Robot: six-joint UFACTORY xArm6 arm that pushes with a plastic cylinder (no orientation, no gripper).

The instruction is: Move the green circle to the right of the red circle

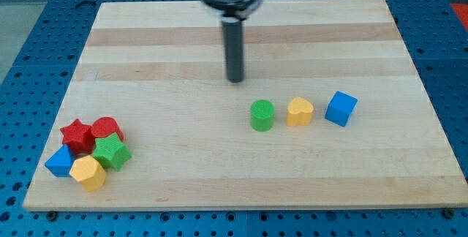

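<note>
— While the push is not yet begun, what is listed at the view's left?

— Cluster near the bottom-left corner of the table, pale wood in lengthwise boards: blue block, angular; red star; yellow block, faceted; red circle, a short cylinder; green star. All ribbed plastic, touching or nearly so.

— And the task's item?

— Green circle, short ribbed cylinder, right of the table's middle, well apart from the red circle. Just beside it on the right, a yellow heart-like block, then a blue cube.

— The tool?

— My tip, end of a smooth dark rod, stands above and slightly left of the green circle in the view, apart from it. No fingers on this rig, so nothing to hold wide or narrow; nothing is held.

— Step in hand?

— Approach, by my judgement. The next move calls for rounding the green circle to its right side, between it and the yellow heart, then pushing leftward and stopping just right of the red circle without scattering the cluster.
</note>
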